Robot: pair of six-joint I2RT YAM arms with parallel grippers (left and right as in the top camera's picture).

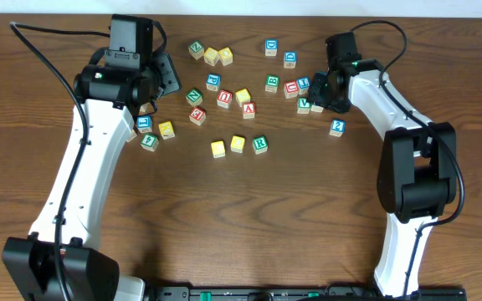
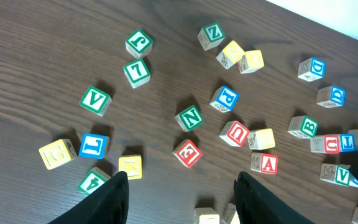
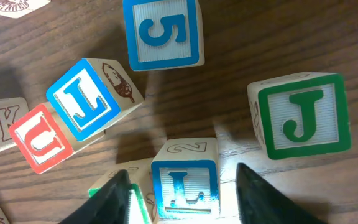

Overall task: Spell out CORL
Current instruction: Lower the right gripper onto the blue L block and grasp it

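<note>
A row of three blocks lies mid-table: a yellow block [image 1: 217,149], a second yellow block [image 1: 238,144], and a green R block [image 1: 259,144]. The yellow letters are too small to read. My right gripper [image 1: 319,94] is low over a block cluster. In the right wrist view its fingers [image 3: 188,196] are open on either side of a blue L block [image 3: 185,185], with a gap at each side. My left gripper [image 1: 159,84] is open and empty above the table, as the left wrist view [image 2: 182,199] shows.
Around the blue L block are a blue 5 block [image 3: 162,31], a tilted blue block [image 3: 82,98], a red U block [image 3: 40,138] and a green J block [image 3: 300,115]. Several loose blocks are scattered across the far table, including a blue 2 block [image 1: 337,127].
</note>
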